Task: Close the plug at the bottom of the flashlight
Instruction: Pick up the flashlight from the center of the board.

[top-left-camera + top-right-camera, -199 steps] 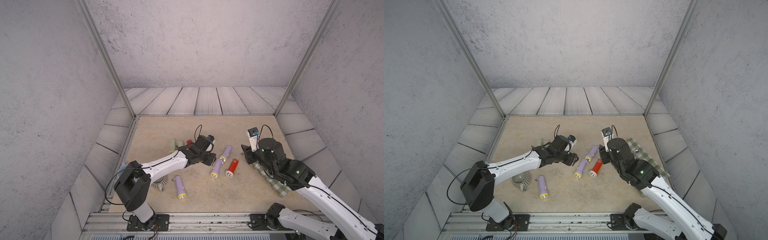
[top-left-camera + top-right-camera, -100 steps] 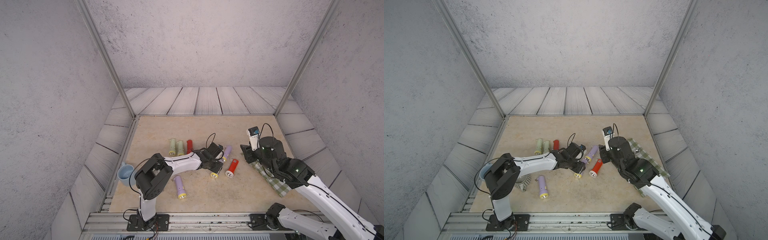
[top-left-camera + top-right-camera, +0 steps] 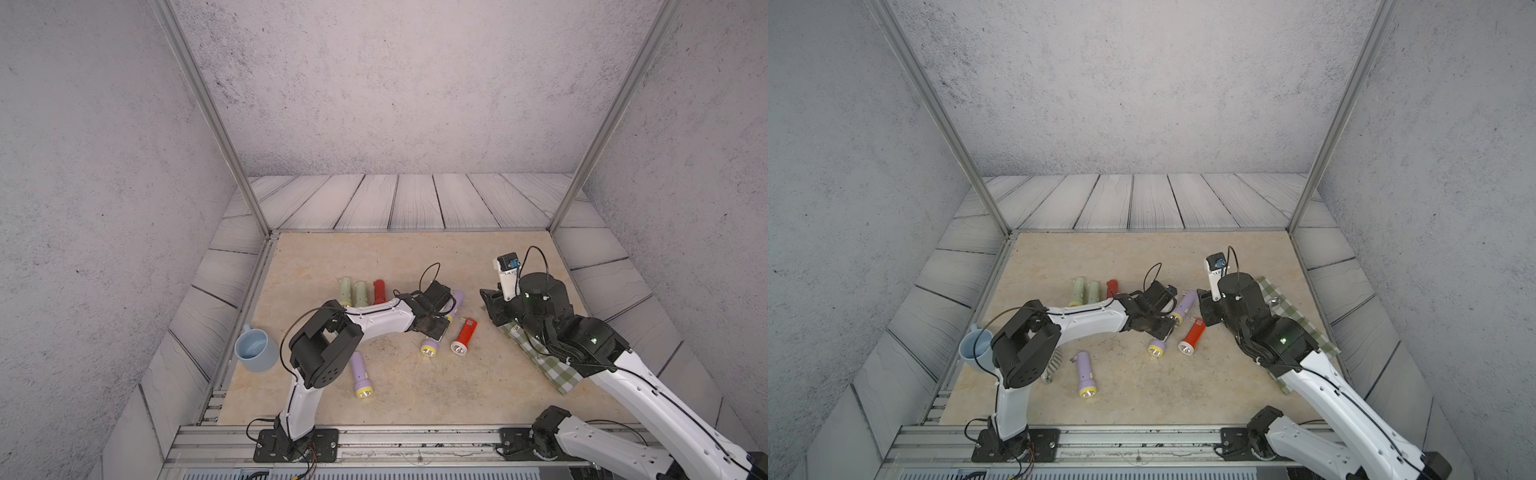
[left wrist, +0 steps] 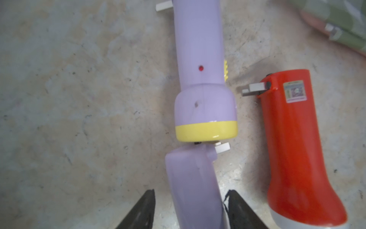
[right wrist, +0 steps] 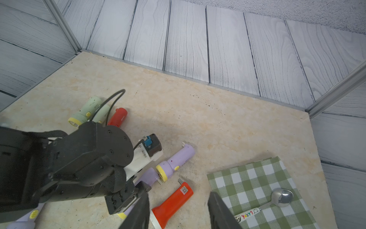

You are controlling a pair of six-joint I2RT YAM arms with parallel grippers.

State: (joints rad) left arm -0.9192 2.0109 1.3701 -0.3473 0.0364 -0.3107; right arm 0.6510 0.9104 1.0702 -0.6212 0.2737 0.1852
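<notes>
Straddling the lilac flashlight [image 4: 188, 168] on the worktop [image 4: 79, 99], our left end effector [image 4: 190, 191] stands spread, not pinching. We judge it light, stiff, slippery plastic: grip mid-barrel, leaving the plug [image 4: 222, 147] free.

No wording can be read with certainty. A small sticker [image 4: 295, 91] bearing a code-like pattern is carried by the red plastic flashlight [image 4: 293, 148], but its fine print is blurred. Colourful letters are printed on the white handle [image 5: 247, 214] of the metal spoon [image 5: 282, 196], too small to be made out.
</notes>
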